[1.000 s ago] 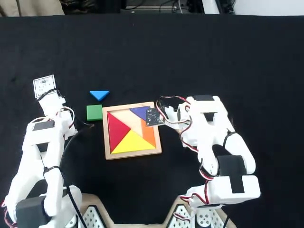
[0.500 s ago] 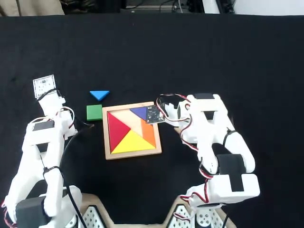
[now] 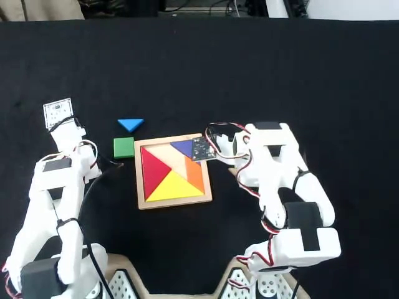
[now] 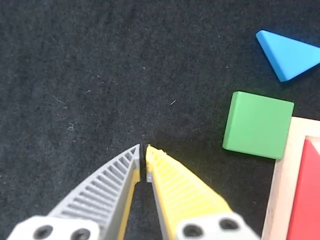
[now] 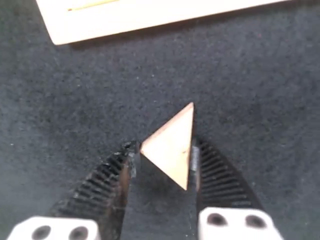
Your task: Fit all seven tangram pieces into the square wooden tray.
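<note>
The square wooden tray point(image 3: 174, 202) lies mid-table and holds a red triangle point(image 3: 153, 170), a yellow triangle point(image 3: 174, 185), an orange piece point(image 3: 196, 177) and a purple triangle point(image 3: 183, 147). Left of the tray, on the cloth, lie a green square point(image 3: 123, 147) and a blue triangle point(image 3: 130, 124). My right gripper point(image 5: 162, 148) is closing on a pale wooden triangle point(image 5: 172, 145), which lies on the black cloth just short of the tray's edge point(image 5: 150, 17). My left gripper point(image 4: 143, 148) is shut and holds nothing. It sits low over the cloth, a short way from the green square point(image 4: 257, 125) and the blue triangle point(image 4: 289, 55).
A black cloth covers the whole table. The right arm point(image 3: 269, 159) stands beside the tray's right side, its wrist board overhanging the tray's corner. The left arm point(image 3: 59, 177) stands at the left. Part of the tray's floor point(image 3: 163, 149) at the back is bare.
The right arm's wrist has edged slightly toward the back of the table. The left arm and the pieces have not moved.
</note>
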### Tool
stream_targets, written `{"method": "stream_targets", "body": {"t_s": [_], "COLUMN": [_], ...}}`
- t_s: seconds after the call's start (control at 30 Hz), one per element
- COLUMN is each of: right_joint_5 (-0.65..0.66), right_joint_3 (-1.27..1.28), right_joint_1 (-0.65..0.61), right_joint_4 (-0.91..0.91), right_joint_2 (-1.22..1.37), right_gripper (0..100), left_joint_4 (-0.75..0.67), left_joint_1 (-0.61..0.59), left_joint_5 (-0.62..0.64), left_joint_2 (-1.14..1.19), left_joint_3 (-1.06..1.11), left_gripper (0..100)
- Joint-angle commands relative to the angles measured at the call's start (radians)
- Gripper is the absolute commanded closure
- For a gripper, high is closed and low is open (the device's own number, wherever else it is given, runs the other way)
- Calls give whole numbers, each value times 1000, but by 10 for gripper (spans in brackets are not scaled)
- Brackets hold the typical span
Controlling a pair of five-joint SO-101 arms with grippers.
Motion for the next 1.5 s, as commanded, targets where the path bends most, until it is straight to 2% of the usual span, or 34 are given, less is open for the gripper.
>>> {"method": "stream_targets", "body": {"t_s": [0.0, 0.97, 1.07, 1.4, 1.47], "right_joint_5": [-11, -12, -68, -97, -150], "right_joint_3": [16, 18, 16, 124, 159], "right_joint_1": [12, 14, 14, 29, 21], "right_joint_4": [5, 6, 6, 6, 6], "right_joint_2": [16, 10, -4, -268, -352], "right_gripper": [864, 868, 868, 868, 868], "left_joint_4": [-18, -18, -18, -18, -18], "left_joint_1": [-2, -1, -1, -2, -2], "left_joint_5": [-3, -3, -3, -3, -3], "left_joint_2": [-23, -23, -23, -23, -23], "left_joint_3": [-5, -5, -5, -5, -5], "left_gripper": [970, 970, 970, 970, 970]}}
